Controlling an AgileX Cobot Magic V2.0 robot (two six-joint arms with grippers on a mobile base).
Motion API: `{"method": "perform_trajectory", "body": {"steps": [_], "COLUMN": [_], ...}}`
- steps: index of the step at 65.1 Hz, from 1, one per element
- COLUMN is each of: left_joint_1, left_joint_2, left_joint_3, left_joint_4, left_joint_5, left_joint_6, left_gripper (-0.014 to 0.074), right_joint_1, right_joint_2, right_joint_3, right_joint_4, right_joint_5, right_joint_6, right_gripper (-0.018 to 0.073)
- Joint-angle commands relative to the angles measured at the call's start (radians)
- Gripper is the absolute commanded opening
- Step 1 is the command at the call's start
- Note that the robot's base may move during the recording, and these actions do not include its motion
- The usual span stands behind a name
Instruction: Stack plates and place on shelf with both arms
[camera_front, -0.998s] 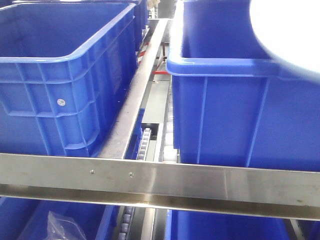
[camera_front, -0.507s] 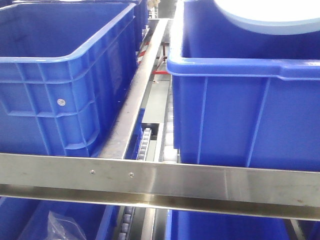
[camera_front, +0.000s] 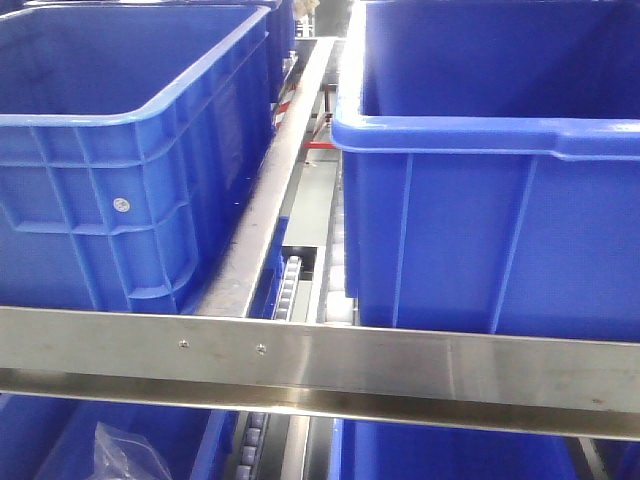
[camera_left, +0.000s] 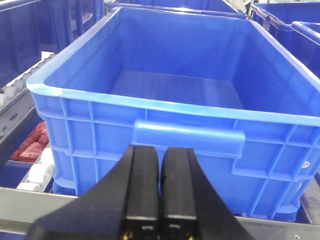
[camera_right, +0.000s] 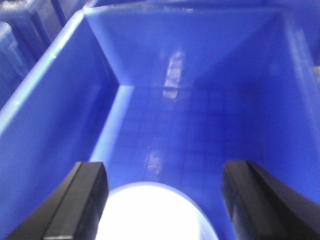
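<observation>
Two black fingers (camera_right: 80, 200) of the right gripper (camera_right: 160, 200) stand wide apart, and between them, low in the right wrist view, lies a pale plate (camera_right: 152, 212) inside a blue crate (camera_right: 200, 100). The plate touches neither finger. Only its far arc shows, a smooth curve swelling away from the gripper toward the crate's back wall; being round, it has no long axis to name, and it looks to lie flat. It is glaring white, washed out and blurred, so its rim and whether a second plate sits with it cannot be told. Beyond it the crate floor shows a faint grid.

The left gripper (camera_left: 160, 200) has its fingers pressed together on nothing, just before the front wall of another blue crate (camera_left: 150, 60) on the steel shelf (camera_front: 320, 365).

In the front view the plate seen above the right-hand crate (camera_front: 480, 220) half a second ago has gone below its rim, out of sight; crates and rail lie unchanged.
</observation>
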Motion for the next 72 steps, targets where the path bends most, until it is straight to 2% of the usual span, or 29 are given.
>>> {"method": "perform_trajectory", "body": {"steps": [1,6,10,16,20,28,37,72], "left_joint_1": [0.003,0.003,0.003,0.003,0.003,0.003,0.003,0.003], "left_joint_2": [0.009,0.009,0.009,0.009,0.009,0.009,0.009,0.009], "left_joint_3": [-0.03,-0.03,-0.03,-0.03,-0.03,-0.03,-0.03,-0.03], "left_joint_4": [-0.009,-0.009,-0.009,-0.009,-0.009,-0.009,-0.009,-0.009], "left_joint_5": [-0.091,-0.091,-0.091,-0.091,-0.091,-0.091,-0.091,-0.091], "left_joint_6": [-0.004,-0.004,-0.004,-0.004,-0.004,-0.004,-0.004,-0.004], "left_gripper": [0.0085,0.0085,0.0085,0.0085,0.0085,0.0085,0.0085,0.0085], "right_joint_1": [-0.009,-0.025,-0.044,-0.083,-0.107,-0.125,-0.125,-0.125], "right_joint_2": [-0.123,-0.231,-0.324,-0.461,-0.549,-0.682,-0.775,-0.793], "right_joint_3": [0.031,0.102,0.165,0.276,0.342,0.45,0.499,0.519], "right_joint_4": [-0.011,-0.011,-0.011,-0.01,-0.01,-0.01,-0.01,-0.004], "right_joint_5": [-0.088,-0.085,-0.073,-0.057,-0.061,-0.062,-0.061,-0.08], "right_joint_6": [-0.001,-0.001,-0.001,-0.001,-0.001,-0.001,-0.001,-0.001], "right_gripper": [0.0511,0.041,0.0284,0.0033,0.0071,0.0055,0.0055,0.0055]}}
